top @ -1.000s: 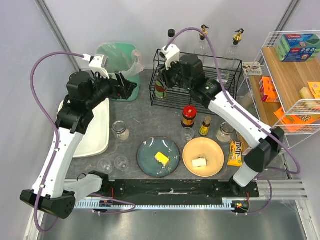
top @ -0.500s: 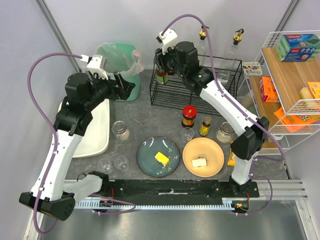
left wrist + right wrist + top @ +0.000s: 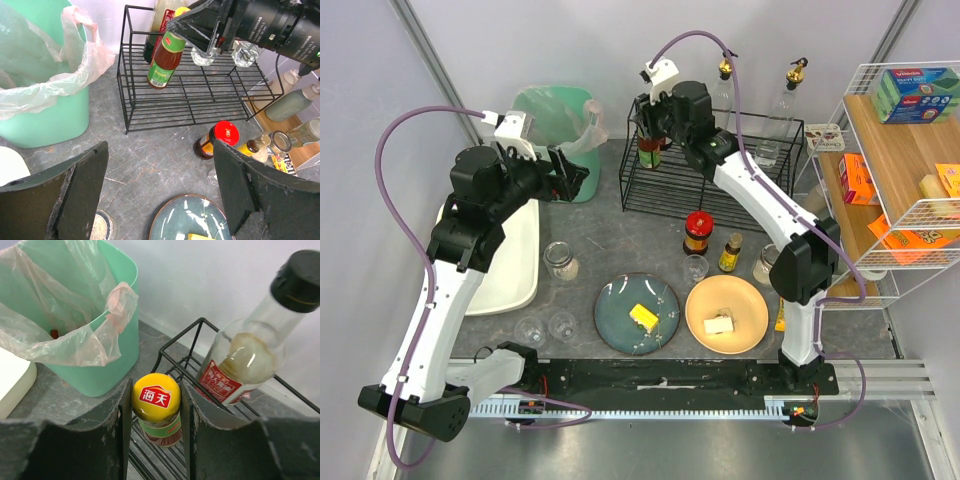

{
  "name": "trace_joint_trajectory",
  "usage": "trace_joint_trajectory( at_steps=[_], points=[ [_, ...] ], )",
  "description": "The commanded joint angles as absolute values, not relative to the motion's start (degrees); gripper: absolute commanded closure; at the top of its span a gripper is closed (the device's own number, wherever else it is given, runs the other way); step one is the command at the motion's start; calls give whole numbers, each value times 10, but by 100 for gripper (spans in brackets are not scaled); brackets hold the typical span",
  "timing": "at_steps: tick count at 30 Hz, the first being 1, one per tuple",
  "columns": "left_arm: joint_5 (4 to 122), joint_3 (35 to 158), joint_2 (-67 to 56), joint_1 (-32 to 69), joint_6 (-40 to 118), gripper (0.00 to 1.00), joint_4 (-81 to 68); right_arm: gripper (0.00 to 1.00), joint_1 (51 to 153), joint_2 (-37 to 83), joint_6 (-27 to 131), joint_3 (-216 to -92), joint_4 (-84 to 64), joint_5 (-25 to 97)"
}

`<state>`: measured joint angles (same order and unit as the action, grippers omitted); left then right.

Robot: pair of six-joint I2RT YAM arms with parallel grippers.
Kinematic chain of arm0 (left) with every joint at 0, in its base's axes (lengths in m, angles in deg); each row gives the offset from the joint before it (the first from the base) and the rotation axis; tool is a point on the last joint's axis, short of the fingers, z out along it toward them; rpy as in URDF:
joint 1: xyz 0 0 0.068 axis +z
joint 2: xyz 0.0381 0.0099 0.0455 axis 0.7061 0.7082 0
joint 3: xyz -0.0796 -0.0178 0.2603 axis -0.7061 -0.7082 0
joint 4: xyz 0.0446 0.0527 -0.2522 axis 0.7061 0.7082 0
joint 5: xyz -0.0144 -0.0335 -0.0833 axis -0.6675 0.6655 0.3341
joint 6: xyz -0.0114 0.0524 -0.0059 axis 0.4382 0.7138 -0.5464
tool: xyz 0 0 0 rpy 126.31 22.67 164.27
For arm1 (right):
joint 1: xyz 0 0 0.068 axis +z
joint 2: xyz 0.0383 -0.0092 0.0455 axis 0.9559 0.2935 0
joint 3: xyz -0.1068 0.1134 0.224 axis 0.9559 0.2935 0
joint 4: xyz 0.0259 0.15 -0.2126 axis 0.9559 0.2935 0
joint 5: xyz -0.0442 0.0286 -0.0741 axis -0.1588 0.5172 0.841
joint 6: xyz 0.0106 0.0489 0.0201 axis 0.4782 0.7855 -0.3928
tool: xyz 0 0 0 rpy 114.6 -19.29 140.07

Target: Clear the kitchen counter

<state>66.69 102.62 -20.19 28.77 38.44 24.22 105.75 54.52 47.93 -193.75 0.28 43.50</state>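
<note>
My right gripper (image 3: 156, 405) is shut on the yellow cap of a sauce bottle (image 3: 155, 396) with a green label. The bottle (image 3: 165, 62) hangs tilted over the left end of the black wire rack (image 3: 200, 102), its base just above the rack's floor. A tall dark-capped bottle (image 3: 240, 360) stands in the rack right behind it. From above, the right gripper (image 3: 648, 140) is at the rack's (image 3: 720, 190) back left corner. My left gripper (image 3: 160, 185) is open and empty, above the dark grey kitchen counter (image 3: 620, 240) beside the green bin (image 3: 555, 125).
On the counter: a blue plate (image 3: 610, 300) and an orange plate (image 3: 752, 300) with food bits, a red-lidded jar (image 3: 697, 232), a small sauce bottle (image 3: 730, 253), glass jars and cups (image 3: 559, 260), a candy packet (image 3: 790, 305). White tub (image 3: 510, 270) left, wire shelf (image 3: 900, 170) right.
The right gripper has moved the yellow-capped bottle toward the back of the rack's left end. The left arm has barely moved.
</note>
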Motion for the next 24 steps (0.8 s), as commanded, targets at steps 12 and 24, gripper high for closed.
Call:
trace_joint_trajectory(
  at_steps=[12,24],
  points=[
    [653,1051,-212,287,416,10,247,91,1061,546,503,-1962,-94,431],
    [652,1052,-213,287,415,10,249,59,1061,558,526,-1963,-73,468]
  ],
)
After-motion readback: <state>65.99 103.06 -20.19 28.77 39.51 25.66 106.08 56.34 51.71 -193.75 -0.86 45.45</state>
